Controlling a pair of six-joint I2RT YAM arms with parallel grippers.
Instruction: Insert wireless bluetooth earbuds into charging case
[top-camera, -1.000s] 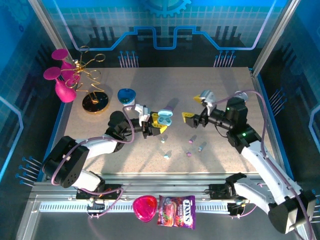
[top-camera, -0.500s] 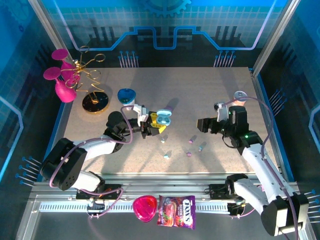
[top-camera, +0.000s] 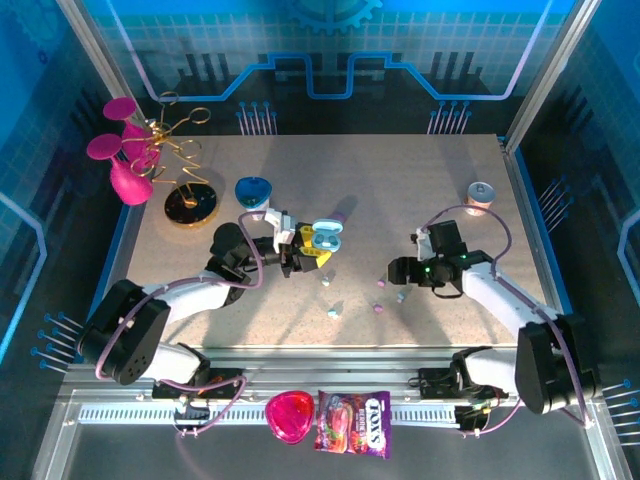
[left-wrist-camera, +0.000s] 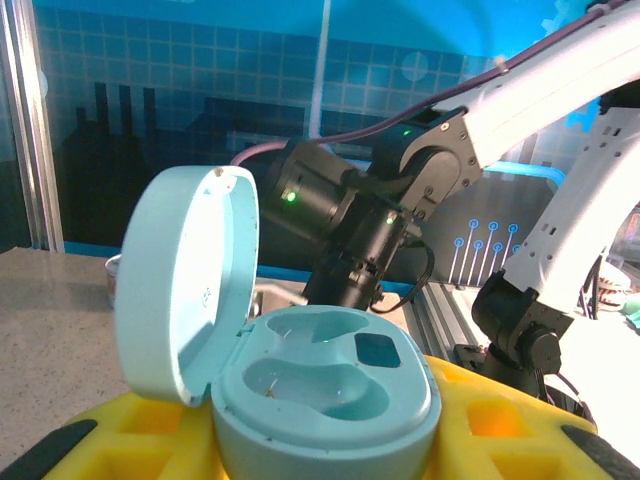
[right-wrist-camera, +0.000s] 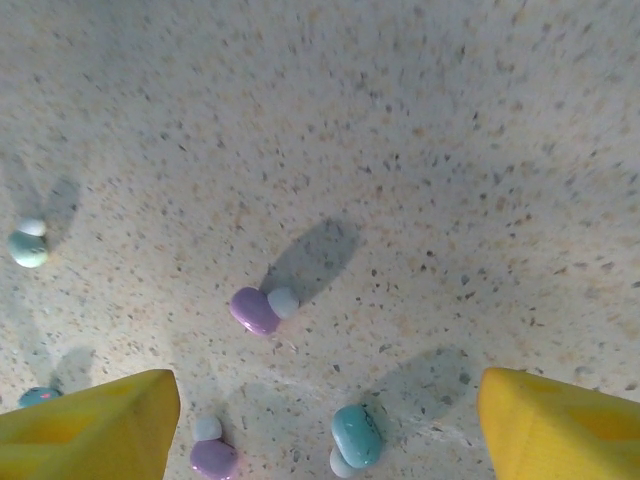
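Speckled table (top-camera: 400, 180), left hand (top-camera: 310, 251) grasping open case (left-wrist-camera: 330, 390), right hand (top-camera: 400, 272) spread over earbuds (right-wrist-camera: 257, 308)

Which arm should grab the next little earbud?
The right arm, I think: its jaws stand open above the loose earbuds. The left arm has its jaws shut on the open case.

A: Room at the right claw (right-wrist-camera: 325, 425)?
B: Fingers (right-wrist-camera: 95, 420) wide apart; teal earbud (right-wrist-camera: 355, 436) and lilac earbud (right-wrist-camera: 213, 459) lie on the counter (right-wrist-camera: 450, 150) between them; second lilac earbud (right-wrist-camera: 255, 309) just ahead; bare counter beyond.
A: Left claw (top-camera: 308, 247)?
B: Open case (left-wrist-camera: 330, 400) fills its gap; lid (left-wrist-camera: 185, 270) raised to one side.
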